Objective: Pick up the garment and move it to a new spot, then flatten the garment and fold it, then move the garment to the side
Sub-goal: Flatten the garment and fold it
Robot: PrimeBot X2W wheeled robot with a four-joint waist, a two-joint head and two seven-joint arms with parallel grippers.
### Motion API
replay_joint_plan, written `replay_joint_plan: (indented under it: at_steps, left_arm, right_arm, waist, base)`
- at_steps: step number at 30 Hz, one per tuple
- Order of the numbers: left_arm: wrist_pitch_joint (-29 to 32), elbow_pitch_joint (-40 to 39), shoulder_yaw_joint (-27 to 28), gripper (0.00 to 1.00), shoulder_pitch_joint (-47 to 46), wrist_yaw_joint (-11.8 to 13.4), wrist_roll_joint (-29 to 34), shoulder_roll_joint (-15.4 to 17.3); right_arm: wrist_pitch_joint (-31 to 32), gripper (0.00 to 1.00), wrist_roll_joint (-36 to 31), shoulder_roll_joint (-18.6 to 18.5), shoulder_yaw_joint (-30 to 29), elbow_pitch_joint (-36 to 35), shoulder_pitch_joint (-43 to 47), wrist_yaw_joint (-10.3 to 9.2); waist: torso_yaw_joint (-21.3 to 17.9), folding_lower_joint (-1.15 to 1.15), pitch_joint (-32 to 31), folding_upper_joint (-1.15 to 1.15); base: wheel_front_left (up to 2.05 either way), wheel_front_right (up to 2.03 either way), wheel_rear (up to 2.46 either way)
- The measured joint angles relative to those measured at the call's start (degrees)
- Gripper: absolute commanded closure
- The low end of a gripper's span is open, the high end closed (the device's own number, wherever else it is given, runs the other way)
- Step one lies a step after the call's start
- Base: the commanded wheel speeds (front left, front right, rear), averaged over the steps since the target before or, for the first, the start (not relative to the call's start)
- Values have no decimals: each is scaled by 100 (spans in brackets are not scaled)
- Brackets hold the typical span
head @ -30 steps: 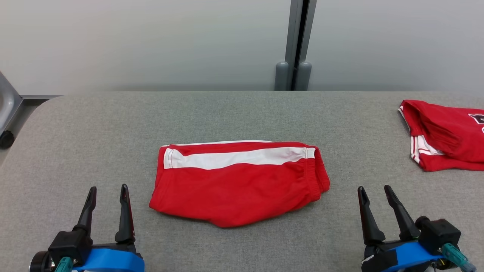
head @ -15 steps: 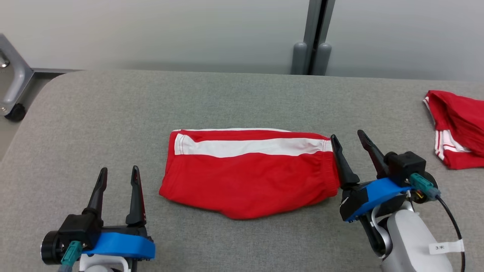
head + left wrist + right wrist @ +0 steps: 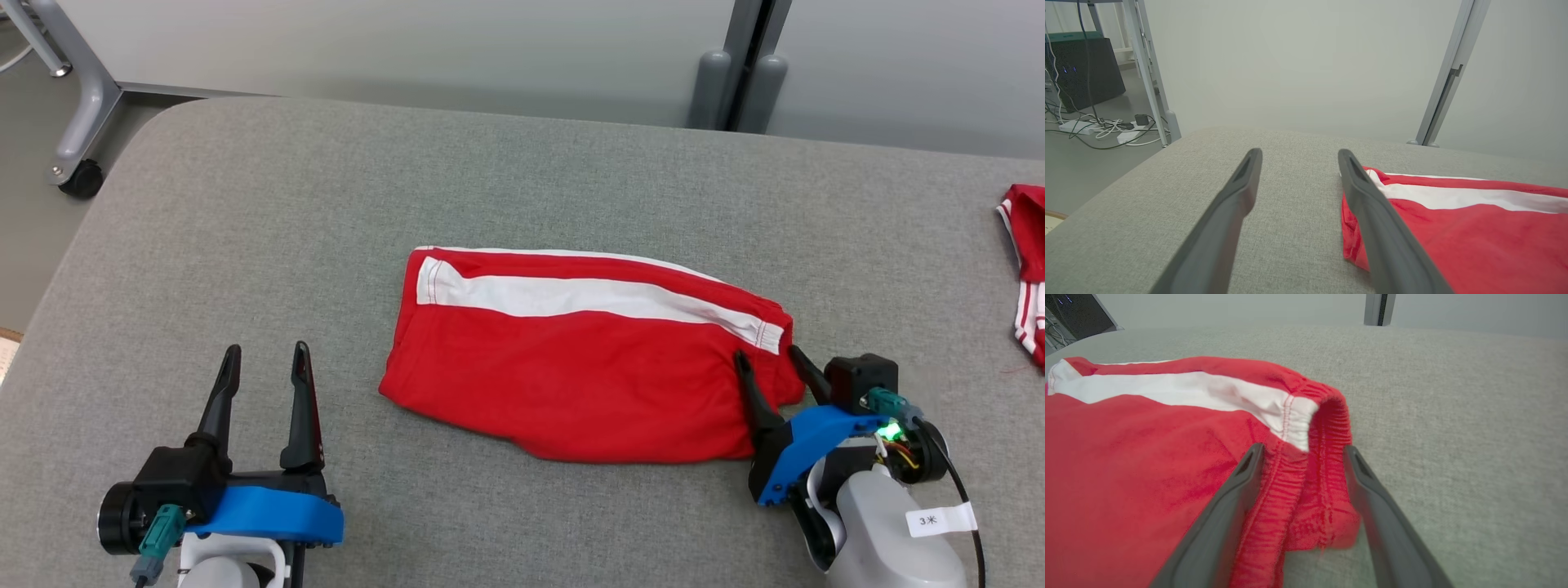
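Observation:
The garment (image 3: 588, 367), red folded shorts with a white side stripe, lies flat on the grey table (image 3: 326, 204). My right gripper (image 3: 767, 356) stands open at its right end, the two dark fingers straddling the elastic waistband (image 3: 1306, 486), which sits between them in the right wrist view. My left gripper (image 3: 265, 353) stands open at the lower left, a short way left of the garment's left edge (image 3: 1349, 228), with bare table between its fingers (image 3: 1237, 196).
A second red garment with white trim (image 3: 1024, 269) lies at the table's far right edge. A metal frame leg on a castor (image 3: 77, 122) stands beyond the table's left corner. Cables and a dark box (image 3: 1086, 73) are on the floor to the left.
The head camera has tilted and turned, shifting the picture. My right gripper has moved forward and left onto the garment's waistband end. The left gripper has held its place.

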Motion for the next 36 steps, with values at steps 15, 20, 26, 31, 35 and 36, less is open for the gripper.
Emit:
replay_joint_plan:
  at_steps: [15, 20, 26, 31, 35, 36]
  left_arm:
    - [0, 89, -16, 0, -100, -20, 48, -21]
    - [0, 104, -9, 0, -114, -44, 51, -22]
    - [0, 108, 57, 0, -79, -47, 56, -23]
    - [0, 108, 102, 0, 6, -56, 57, -23]
    - [0, 82, 152, 0, 72, -56, 66, -24]
    - [0, 76, 159, 0, 102, -56, 66, -24]
  right_arm:
    - [-231, 5, 1252, -30, 946, 571, -88, -8]
    - [-231, 100, 1595, -16, 1005, 581, -141, -8]
    - [-224, 100, 1604, 11, 688, 339, -105, 0]
    - [-218, 100, 1771, -177, 536, 174, 190, 0]
    - [-134, 100, 2067, -615, 505, 56, 439, 0]
    - [-125, 100, 2146, -746, 478, 8, 484, 0]
  waist:
    - [-66, 0, -3, 0]
    - [-67, -1, -11, 0]
    - [-169, 0, -64, 0]
    - [-303, -1, -169, 0]
    - [-436, -1, -248, 0]
    - [-472, -1, -261, 0]
  base:
    - [0, 0, 0]
    - [0, 0, 0]
    - [0, 0, 0]
    - [0, 0, 0]
    - [0, 0, 0]
    - [0, 0, 0]
